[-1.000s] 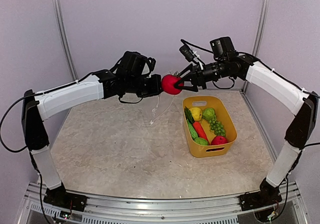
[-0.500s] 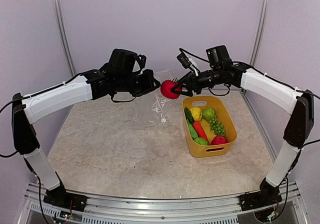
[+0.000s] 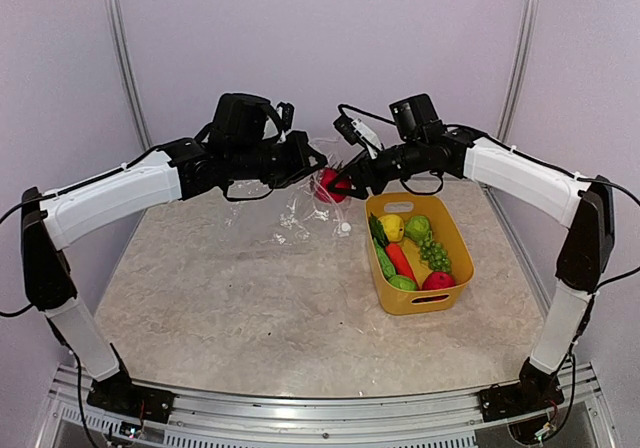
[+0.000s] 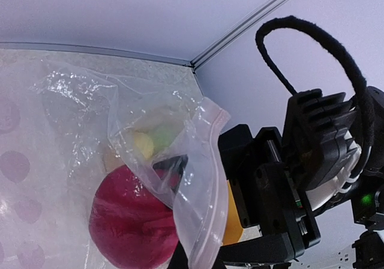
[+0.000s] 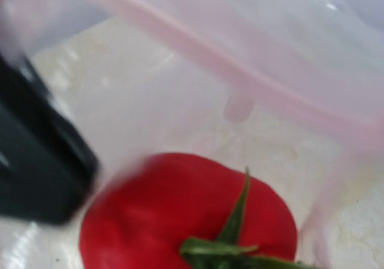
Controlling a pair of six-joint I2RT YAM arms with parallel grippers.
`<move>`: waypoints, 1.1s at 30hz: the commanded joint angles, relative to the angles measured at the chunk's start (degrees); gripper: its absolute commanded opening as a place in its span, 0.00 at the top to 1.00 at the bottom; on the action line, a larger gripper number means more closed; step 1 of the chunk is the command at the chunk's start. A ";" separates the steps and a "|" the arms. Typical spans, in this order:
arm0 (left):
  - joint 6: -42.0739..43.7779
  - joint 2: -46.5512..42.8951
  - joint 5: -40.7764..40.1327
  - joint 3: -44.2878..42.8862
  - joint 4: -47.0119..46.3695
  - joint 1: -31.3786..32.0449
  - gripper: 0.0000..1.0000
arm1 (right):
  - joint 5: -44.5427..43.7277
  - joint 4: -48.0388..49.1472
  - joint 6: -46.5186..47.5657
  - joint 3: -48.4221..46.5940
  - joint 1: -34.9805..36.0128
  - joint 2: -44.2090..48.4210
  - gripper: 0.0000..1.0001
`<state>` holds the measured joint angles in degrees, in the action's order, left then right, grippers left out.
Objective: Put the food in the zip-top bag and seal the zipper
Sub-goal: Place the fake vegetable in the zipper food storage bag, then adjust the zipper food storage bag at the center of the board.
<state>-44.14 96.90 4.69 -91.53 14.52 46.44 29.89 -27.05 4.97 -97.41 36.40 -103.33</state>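
Pinches the limp zip-top bag [image 3: 300, 216] aloft by its mouth edge in the clenched left gripper [image 3: 312, 171]. Grasps the red tomato [image 3: 326, 183] in the right gripper [image 3: 344, 182], poised at that mouth. Probably thin, slippery film — best pinched at the stiffer zipper [image 5: 210, 62].

1. Basket [image 3: 420, 303]: yellow plastic, rectangular, with a handle slot in its far wall; stands on the right half of the surface.
2. Surface [image 3: 230, 308]: beige, marbled.
3. Walls [image 3: 320, 48]: plain lilac, at the back and both sides.
4. Posts [image 3: 123, 58]: two metal uprights at the far corners.
5. Rail [image 3: 320, 418]: grooved aluminium along the near edge.
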 commanded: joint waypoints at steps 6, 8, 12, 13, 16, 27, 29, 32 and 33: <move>-0.43 0.34 -1.39 0.49 0.26 -0.52 1.00 | -1.57 -6.40 -0.13 -7.24 1.53 -2.24 0.21; -1.16 -0.38 -2.04 1.48 0.87 -1.31 1.00 | -2.35 -8.23 0.82 -7.89 1.42 -1.11 0.16; -2.25 -1.68 -0.84 3.31 1.41 -3.34 1.00 | -3.50 -11.68 2.45 -9.07 1.41 1.33 0.12; -2.26 -1.83 -0.76 3.64 1.61 -3.63 1.00 | -3.83 -12.17 2.49 -9.23 1.43 1.90 0.12; -2.01 -1.98 -0.74 4.44 1.73 -4.35 1.00 | -5.89 -12.10 2.74 -8.13 1.47 3.61 0.13; -0.98 -1.62 0.82 4.44 1.25 -4.78 1.00 | -16.29 -11.75 1.59 -9.89 1.45 -3.43 0.41; -0.70 -1.79 0.78 4.49 1.53 -4.71 1.00 | -17.45 -11.89 0.76 -10.89 1.39 -4.79 0.49; -0.13 -2.21 0.51 4.66 2.05 -4.73 1.00 | -16.28 -12.80 0.56 -12.67 1.44 -6.53 0.59; 0.08 -2.24 0.41 4.81 2.23 -4.73 1.00 | -15.79 -13.02 0.49 -13.06 1.46 -6.86 0.61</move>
<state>-45.78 97.01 4.73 -87.24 15.64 41.91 14.33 -37.54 6.28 -107.39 37.60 -108.47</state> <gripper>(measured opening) 0.002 0.424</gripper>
